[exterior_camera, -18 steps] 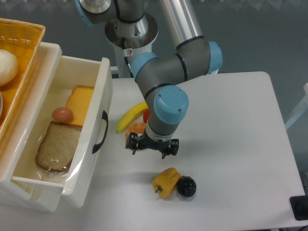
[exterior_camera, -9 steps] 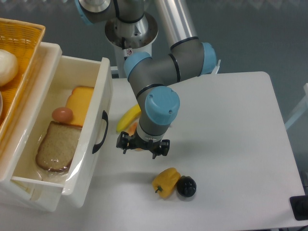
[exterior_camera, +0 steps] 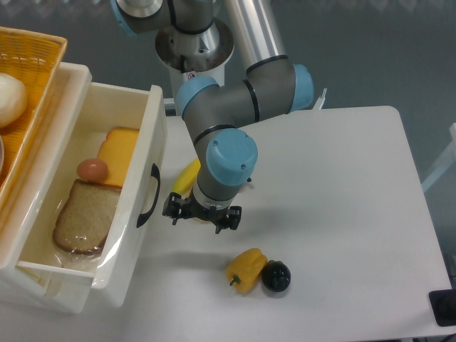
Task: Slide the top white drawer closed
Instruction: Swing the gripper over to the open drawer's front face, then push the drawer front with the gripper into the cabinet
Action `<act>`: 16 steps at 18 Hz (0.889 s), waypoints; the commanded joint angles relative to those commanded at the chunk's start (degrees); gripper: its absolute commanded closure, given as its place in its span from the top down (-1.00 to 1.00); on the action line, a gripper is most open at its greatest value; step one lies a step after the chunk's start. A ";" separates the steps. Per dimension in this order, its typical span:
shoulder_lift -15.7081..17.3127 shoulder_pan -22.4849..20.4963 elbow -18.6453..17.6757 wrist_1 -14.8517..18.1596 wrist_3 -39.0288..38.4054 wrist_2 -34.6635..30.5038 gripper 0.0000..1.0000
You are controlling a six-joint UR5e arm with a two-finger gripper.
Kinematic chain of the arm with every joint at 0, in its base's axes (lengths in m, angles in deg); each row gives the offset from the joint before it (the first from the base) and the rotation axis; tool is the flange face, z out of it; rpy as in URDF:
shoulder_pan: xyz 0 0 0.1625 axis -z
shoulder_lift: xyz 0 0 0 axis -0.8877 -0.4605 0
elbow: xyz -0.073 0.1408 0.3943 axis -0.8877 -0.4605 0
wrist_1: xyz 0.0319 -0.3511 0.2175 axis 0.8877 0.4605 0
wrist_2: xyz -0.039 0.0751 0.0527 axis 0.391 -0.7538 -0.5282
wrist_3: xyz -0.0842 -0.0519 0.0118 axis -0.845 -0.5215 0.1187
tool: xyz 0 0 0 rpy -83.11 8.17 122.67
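The top white drawer [exterior_camera: 153, 135] stands pulled far out at the left, with a black arched handle [exterior_camera: 149, 196] on its front. Inside lie a slice of bread [exterior_camera: 85, 216], a brown egg [exterior_camera: 92, 169] and orange cheese slices [exterior_camera: 117, 152]. My gripper [exterior_camera: 201, 215] hangs just right of the drawer front, at about the handle's height, a short gap away from it. Its fingers point down at the table and nothing shows between them; they are open.
A yellow wicker basket [exterior_camera: 35, 60] sits on the cabinet at the upper left. A banana [exterior_camera: 186, 177] lies partly under the arm. A yellow pepper [exterior_camera: 245, 269] and a black round object [exterior_camera: 276, 276] rest near the table's front.
The gripper has moved steadily left toward the drawer front, now covering the orange and red items beside the banana. The drawer has not moved.
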 joint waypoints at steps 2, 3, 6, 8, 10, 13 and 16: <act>0.09 0.26 0.00 0.00 0.00 0.70 1.00; 0.09 0.35 0.00 0.00 0.00 0.88 1.00; 0.88 0.44 0.00 0.44 0.09 1.40 1.00; 1.23 0.44 0.00 0.53 0.09 2.46 1.00; 2.19 0.44 0.00 0.79 0.35 2.46 1.00; 2.20 0.88 0.00 0.88 0.44 2.46 1.00; 2.20 1.66 0.00 0.97 0.35 2.55 1.00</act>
